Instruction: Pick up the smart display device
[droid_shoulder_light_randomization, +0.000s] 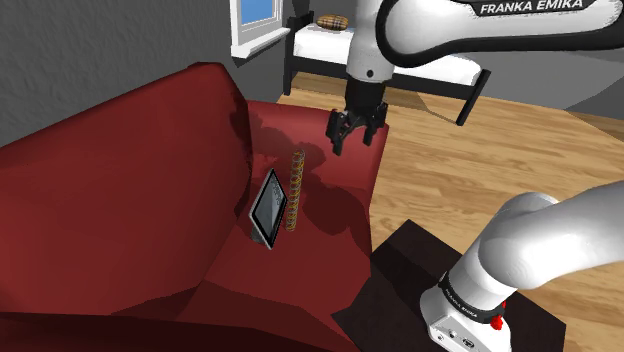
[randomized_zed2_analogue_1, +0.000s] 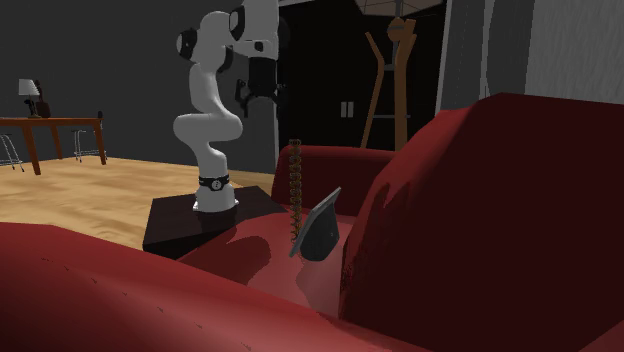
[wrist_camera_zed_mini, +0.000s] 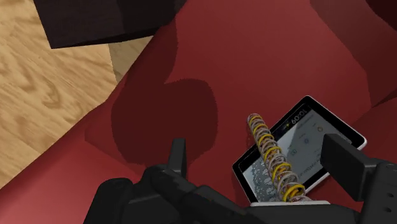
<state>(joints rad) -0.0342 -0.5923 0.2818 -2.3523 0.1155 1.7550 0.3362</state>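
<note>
The smart display (droid_shoulder_light_randomization: 270, 208) is a small dark tablet-like device with a lit screen, standing tilted on its own base on the red sofa seat (droid_shoulder_light_randomization: 320, 250), a little clear of the backrest. It also appears as the smart display (randomized_zed2_analogue_1: 318, 232) and, with its screen facing the camera, the smart display (wrist_camera_zed_mini: 305, 140). A tall coil of stacked rings (droid_shoulder_light_randomization: 296, 188) stands upright right beside it. My gripper (droid_shoulder_light_randomization: 355, 140) hangs open well above the seat, off to the shoulder view's right of the display. In the wrist view the gripper (wrist_camera_zed_mini: 261, 159) has its fingers apart, with nothing held.
The sofa's backrest (droid_shoulder_light_randomization: 110, 190) and armrest (randomized_zed2_analogue_1: 330, 160) hem in the seat. My dark stand (droid_shoulder_light_randomization: 405, 262) sits beside the sofa on a wooden floor (droid_shoulder_light_randomization: 500, 150). A bed (droid_shoulder_light_randomization: 420, 55) stands behind, and a coat rack (randomized_zed2_analogue_1: 385, 80) and a side table (randomized_zed2_analogue_1: 50, 125) further off.
</note>
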